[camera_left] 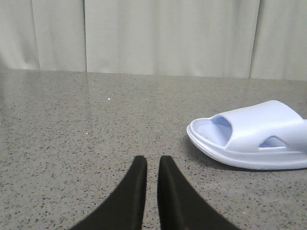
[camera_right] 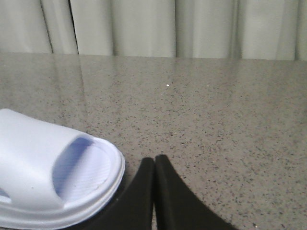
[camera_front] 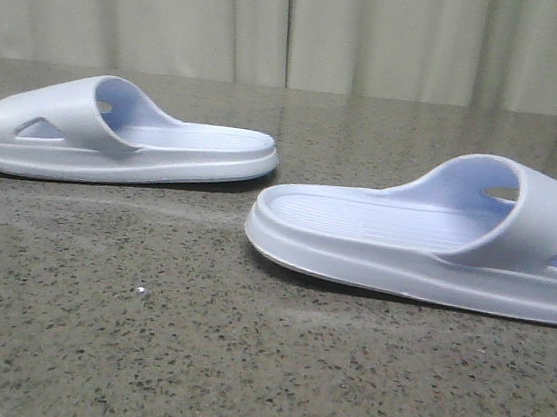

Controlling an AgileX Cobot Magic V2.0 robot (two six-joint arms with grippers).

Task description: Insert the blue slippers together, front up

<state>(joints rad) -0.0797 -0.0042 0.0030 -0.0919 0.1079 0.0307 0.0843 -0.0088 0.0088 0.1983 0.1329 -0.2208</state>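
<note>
Soft, even overhead light, faint sheen on the worktop [camera_front: 240, 365], short dark shadows beneath slippers [camera_front: 125, 141], focus slightly soft.
</note>
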